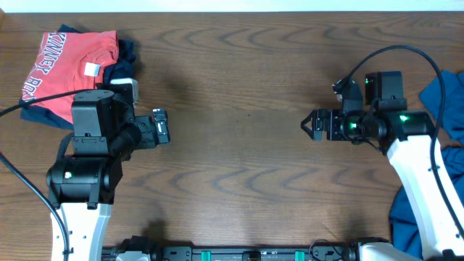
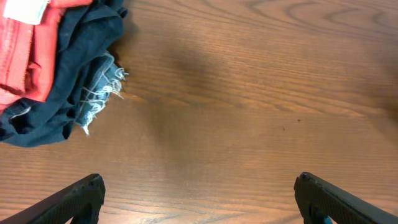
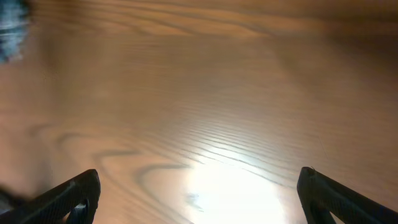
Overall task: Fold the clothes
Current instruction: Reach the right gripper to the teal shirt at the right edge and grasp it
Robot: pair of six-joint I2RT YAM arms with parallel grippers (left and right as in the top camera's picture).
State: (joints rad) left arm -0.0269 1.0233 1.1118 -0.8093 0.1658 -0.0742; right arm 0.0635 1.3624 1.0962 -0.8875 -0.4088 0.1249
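Note:
A folded red T-shirt (image 1: 69, 61) with white lettering lies on dark navy clothes (image 1: 125, 61) at the table's back left. In the left wrist view the red shirt (image 2: 25, 50) tops a dark garment (image 2: 74, 74) with a frayed denim edge (image 2: 102, 93). A blue garment (image 1: 446, 109) lies at the right edge, partly under the right arm. My left gripper (image 1: 161, 127) is open and empty just right of the pile; its fingers (image 2: 199, 199) frame bare wood. My right gripper (image 1: 310, 125) is open and empty over bare wood (image 3: 199, 199), left of the blue garment.
The wooden table (image 1: 239, 109) spans the view. Black cables (image 1: 395, 51) run by both arms, one looping above the right arm. More blue cloth (image 1: 406, 217) hangs at the lower right beside the right arm.

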